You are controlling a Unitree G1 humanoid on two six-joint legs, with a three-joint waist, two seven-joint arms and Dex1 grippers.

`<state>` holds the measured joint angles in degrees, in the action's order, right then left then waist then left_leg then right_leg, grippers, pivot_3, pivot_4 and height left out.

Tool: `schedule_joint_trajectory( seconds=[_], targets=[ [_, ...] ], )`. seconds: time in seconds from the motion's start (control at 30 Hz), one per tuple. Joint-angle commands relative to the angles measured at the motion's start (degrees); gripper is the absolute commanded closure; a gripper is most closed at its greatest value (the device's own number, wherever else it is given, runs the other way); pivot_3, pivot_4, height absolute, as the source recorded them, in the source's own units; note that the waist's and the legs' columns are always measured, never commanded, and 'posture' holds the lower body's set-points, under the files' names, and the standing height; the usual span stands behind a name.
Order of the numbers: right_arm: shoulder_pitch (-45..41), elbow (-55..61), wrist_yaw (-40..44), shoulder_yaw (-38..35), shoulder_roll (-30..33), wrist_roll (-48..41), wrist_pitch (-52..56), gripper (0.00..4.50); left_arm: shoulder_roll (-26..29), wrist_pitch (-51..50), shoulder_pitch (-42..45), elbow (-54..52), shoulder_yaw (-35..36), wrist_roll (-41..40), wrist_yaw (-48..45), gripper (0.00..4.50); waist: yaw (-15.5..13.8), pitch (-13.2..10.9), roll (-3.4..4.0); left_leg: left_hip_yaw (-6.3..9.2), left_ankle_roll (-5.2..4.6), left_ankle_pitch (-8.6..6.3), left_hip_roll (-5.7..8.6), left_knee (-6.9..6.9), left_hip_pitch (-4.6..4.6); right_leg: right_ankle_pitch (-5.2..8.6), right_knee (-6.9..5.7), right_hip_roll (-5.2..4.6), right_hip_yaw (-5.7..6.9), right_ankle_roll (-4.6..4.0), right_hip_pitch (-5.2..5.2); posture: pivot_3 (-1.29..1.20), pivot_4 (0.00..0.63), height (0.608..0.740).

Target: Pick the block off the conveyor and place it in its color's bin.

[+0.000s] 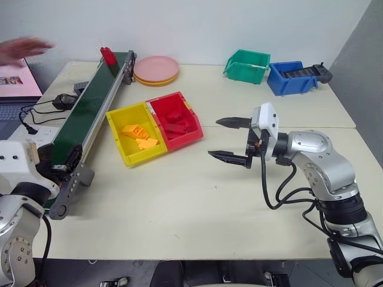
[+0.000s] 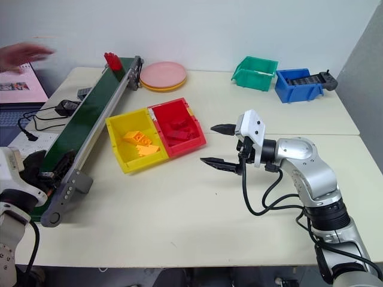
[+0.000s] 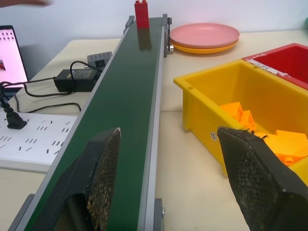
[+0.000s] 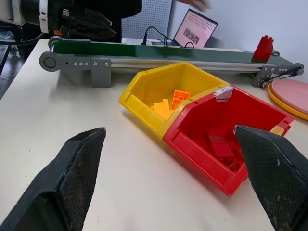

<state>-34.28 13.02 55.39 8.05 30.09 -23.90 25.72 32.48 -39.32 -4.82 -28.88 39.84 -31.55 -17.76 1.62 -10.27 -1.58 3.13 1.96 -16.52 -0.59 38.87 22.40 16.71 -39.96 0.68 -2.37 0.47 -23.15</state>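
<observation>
Table: You have a cream tabletop [image 1: 197,197] with a seam running across it on your right side, set against a white wall [image 1: 239,24].
Room edge: At your far left a laptop [image 1: 15,89] with a lit screen sits by a white power strip [image 3: 43,139] and a black adapter [image 3: 79,79] with cables. A person's hand [image 1: 24,49], blurred, is above it.
Far side: Stacked plates [image 1: 157,70], pink over yellow, lie just beside the conveyor's far end. A green bin [image 1: 246,64] and a blue bin [image 1: 291,76] stand touching, well apart from the other two bins.
Conveyor: The dark green belt [image 1: 90,107] in its grey frame runs from near your left arm away toward the wall.
Block: The red block [image 1: 108,56] stands upright on the belt's far end, studs up, looking like two bricks stacked.
Red bin: The red bin [image 1: 175,119] sits further right of the belt, touching a yellow bin [image 1: 134,134] that holds orange-yellow bricks [image 1: 139,134]. Red bricks [image 4: 224,147] already lie inside it.
Left gripper: Your left gripper [image 3: 166,185] hovers over the belt's near end, fingers spread wide, holding nothing.
Right gripper: Your right gripper [image 1: 230,140] hangs above bare table just right of the red bin, pointing at it, fingers wide and empty.
</observation>
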Motion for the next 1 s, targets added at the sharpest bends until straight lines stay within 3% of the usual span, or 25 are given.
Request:
schedule_joint_trajectory(
  seconds=[0.03, 1.0],
  targets=[
    [-1.4, 1.4, 0.6, -0.6, 0.1, -0.6, -0.6, 0.00, 2.3, 1.8, -0.8, -0.7, 2.1, 1.0, -0.8, 1.17, 0.0, 0.0, 0.00, 0.00, 0.00, 0.00, 0.00, 0.00, 0.00, 0.00, 0.00, 0.00, 0.00, 0.00, 0.00, 0.00, 0.150, 0.740],
    [-4.4, 1.3, 4.5, 0.2, -0.2, -4.5, 2.6, 0.00, 3.2, 2.5, -4.1, -1.4, 0.8, 1.9, -2.8, 1.17, 0.0, 0.0, 0.00, 0.00, 0.00, 0.00, 0.00, -0.03, 0.00, 0.00, 0.02, -0.01, 0.00, 0.00, -0.01, 0.00, 0.150, 0.740]
  ],
)
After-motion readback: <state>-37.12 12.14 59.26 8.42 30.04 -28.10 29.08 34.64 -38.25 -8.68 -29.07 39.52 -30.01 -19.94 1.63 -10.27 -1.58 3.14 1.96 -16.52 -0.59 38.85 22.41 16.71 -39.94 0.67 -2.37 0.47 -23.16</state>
